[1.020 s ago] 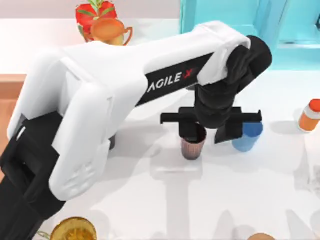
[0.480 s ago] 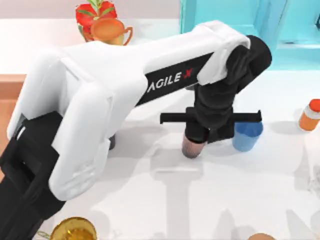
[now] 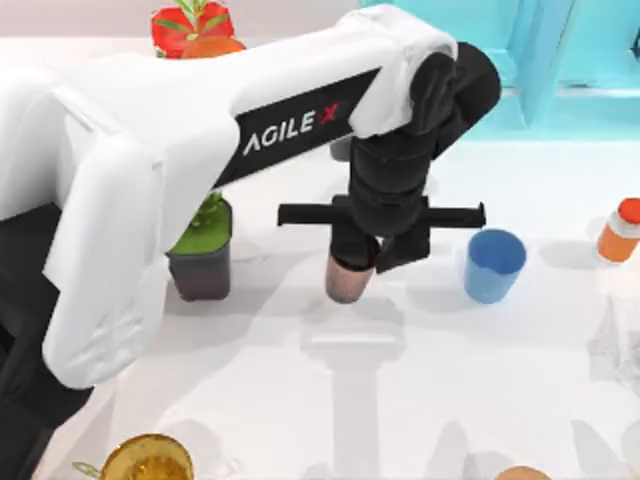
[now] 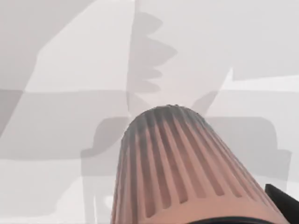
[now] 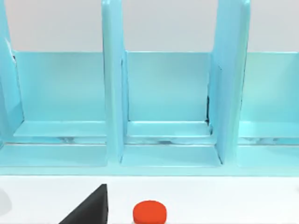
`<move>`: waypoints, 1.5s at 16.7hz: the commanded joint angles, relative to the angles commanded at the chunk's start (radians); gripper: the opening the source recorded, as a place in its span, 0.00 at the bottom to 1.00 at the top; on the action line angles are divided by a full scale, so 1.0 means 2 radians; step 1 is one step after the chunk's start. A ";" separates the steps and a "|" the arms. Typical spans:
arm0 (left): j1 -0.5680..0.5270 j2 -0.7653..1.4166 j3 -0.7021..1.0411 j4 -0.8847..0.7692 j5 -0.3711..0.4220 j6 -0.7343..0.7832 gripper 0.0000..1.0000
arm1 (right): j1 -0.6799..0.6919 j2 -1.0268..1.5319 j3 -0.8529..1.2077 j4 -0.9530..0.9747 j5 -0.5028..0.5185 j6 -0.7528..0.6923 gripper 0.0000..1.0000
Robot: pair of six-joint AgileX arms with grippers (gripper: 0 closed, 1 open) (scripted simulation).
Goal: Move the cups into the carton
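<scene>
Table (image 3: 300, 400): white and cluttered; the carton shows only in part, at the left edge of the top view behind the left arm, and the carry must end there.
Left arm (image 3: 200, 130): stretched from the table's left across its middle, wrist pointing down.
Shelf unit (image 5: 168, 107): turquoise, at the back right, facing the right wrist camera; not the goal.
Plant pot (image 3: 203, 262): dark, square, green leaves, left of the held cup and near the likely path; I judge it the main thing to clear.
Left gripper (image 3: 362, 258): jaws closed on the brown cup near its rim, over the table's middle.
Brown cup (image 3: 347, 280): ribbed, reddish-brown, upright in the grip; in the left wrist view (image 4: 187, 172) its base appears to hang above the tabletop, with its shadow apart from it.
Blue cup (image 3: 494, 265): stands upright on the table to the right, well apart from the gripper, not yet taken.
Orange bottle (image 3: 620, 232): red-capped, at the right edge, out of the way.
Doing it well: keep the cup upright, the grip firm, and carry it high enough to pass the plant and the carton wall before lowering.
Right arm: parked, its camera on the shelf.
</scene>
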State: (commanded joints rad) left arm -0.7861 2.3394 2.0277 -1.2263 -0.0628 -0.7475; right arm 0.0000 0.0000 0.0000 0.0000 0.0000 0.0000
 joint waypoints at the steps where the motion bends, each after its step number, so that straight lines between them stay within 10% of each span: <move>1: 0.007 -0.025 -0.006 -0.006 0.000 0.007 0.00 | 0.000 0.000 0.000 0.000 0.000 0.000 1.00; 16: 0.074 -0.160 -0.079 -0.086 0.015 0.102 0.00 | 0.000 0.000 0.000 0.000 0.000 0.000 1.00; 25: 0.325 -0.359 -0.218 -0.157 0.069 0.377 0.00 | 0.000 0.000 0.000 0.000 0.000 0.000 1.00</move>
State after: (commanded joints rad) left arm -0.1355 1.6223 1.5908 -1.5410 0.0757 0.0071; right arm 0.0000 0.0000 0.0000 0.0000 0.0000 0.0000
